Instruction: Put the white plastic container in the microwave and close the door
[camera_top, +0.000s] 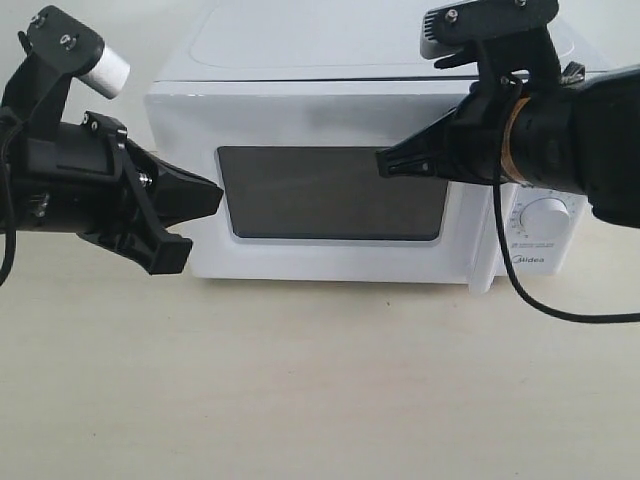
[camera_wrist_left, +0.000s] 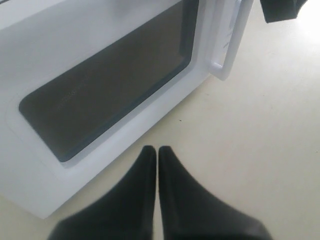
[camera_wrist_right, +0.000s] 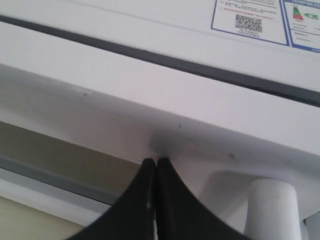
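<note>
White plastic of the door (camera_top: 330, 120) looks flush with the microwave (camera_top: 330, 60), so the step in hand seems to be the last push that latches it. The white plastic container shows in no view. I judge that it is inside, but the dark window (camera_top: 330, 192) does not let me confirm this. To do the push well, the force should go straight into the door face on the handle side, far from the hinge. It should be firm but short, so that the light oven does not slide back on the table (camera_top: 300, 390). The tips should not slip down onto the window. On the left, the left gripper (camera_top: 212, 198) has its fingers pressed together and holds nothing. It points toward the left edge of the window, at its mid-height and near the door, seemingly without contact. On the right, the right gripper (camera_top: 382, 162) reaches across with its arm nearly level, its jaws together and empty. In the right wrist view its tips (camera_wrist_right: 156, 162) rest on the white frame above the window, just beside the handle (camera_wrist_right: 272, 210).
</note>
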